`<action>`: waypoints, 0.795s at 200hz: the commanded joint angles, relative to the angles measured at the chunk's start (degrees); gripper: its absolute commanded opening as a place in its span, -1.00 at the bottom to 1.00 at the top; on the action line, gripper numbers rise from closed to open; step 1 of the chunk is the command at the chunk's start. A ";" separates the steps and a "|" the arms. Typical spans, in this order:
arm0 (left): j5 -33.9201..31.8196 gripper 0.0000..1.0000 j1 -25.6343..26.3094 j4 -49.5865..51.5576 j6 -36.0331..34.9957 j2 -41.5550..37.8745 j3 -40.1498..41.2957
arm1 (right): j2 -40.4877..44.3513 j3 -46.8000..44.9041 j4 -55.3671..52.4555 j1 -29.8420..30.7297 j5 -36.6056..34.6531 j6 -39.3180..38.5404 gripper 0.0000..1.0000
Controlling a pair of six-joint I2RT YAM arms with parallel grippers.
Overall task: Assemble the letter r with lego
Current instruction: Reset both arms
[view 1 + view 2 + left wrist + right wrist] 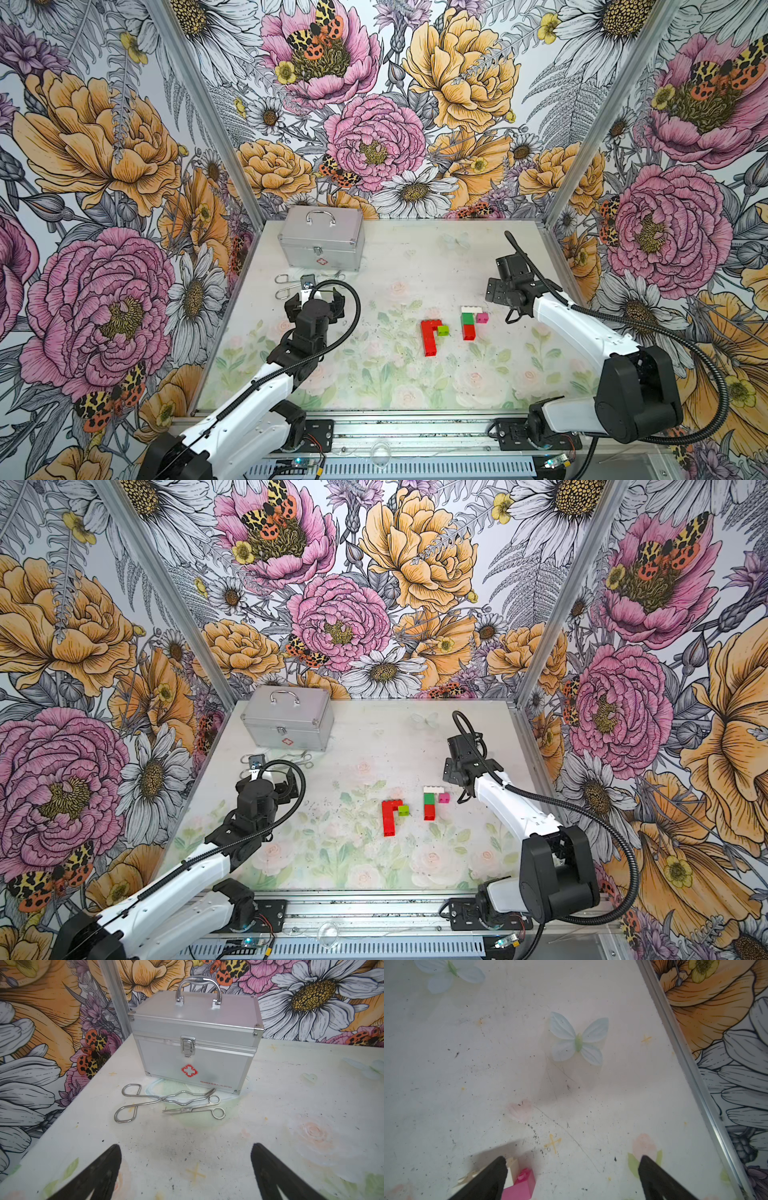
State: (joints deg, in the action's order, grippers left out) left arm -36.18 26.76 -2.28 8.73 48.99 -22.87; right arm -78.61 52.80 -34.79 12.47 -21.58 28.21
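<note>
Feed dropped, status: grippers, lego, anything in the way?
Left gripper open, empty. Right gripper open, empty, near small pink brick. Red studded lego r-shape and white-green-red brick column lie side by side. Silver metal case, steel scissors-like tools well apart from the lego.

A latched silver metal case stood near the back left corner of the floral table, with steel tongs and small scissors lying just in front.

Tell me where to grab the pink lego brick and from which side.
Come straight down with the right gripper, nearest to it. Pinch the pink brick by its side walls, not the studded top; the white brick and green brick crowd two sides, so clearance looks tight.
</note>
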 commanded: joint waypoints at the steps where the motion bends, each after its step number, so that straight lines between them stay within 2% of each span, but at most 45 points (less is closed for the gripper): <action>1: -5.22 0.98 0.14 -5.19 -3.54 -4.56 2.50 | 2.98 -2.83 2.95 -0.44 -0.26 2.32 1.00; 27: -4.24 0.98 -2.69 -16.42 -8.06 -5.95 7.11 | 9.08 -9.10 12.15 -0.47 -4.81 1.41 1.00; 55: 2.46 0.98 -12.09 -23.63 -5.66 -2.93 9.64 | 14.39 -17.07 28.61 -0.52 -5.75 -9.30 0.99; 80: 7.78 0.98 -19.76 -30.42 -4.18 3.87 10.33 | 15.84 -23.85 43.84 -1.59 -8.19 -15.50 0.99; 99: 10.73 0.98 -23.10 -34.47 -4.65 10.90 9.16 | 13.00 -28.40 58.11 -3.51 -7.43 -19.49 1.00; 129: 11.72 0.98 -24.12 -45.42 -7.11 23.18 7.66 | 3.73 -28.19 67.50 -6.03 -5.97 -20.91 1.00; 159: 14.00 0.97 -24.21 -49.53 -7.50 29.11 5.78 | -1.67 -28.69 75.16 -7.00 -6.10 -23.03 1.00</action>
State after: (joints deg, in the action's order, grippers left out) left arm -26.11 3.14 -41.65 2.55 74.87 -14.81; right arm -78.06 24.47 27.75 6.31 -27.42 8.40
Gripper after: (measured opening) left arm 0.988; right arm 0.996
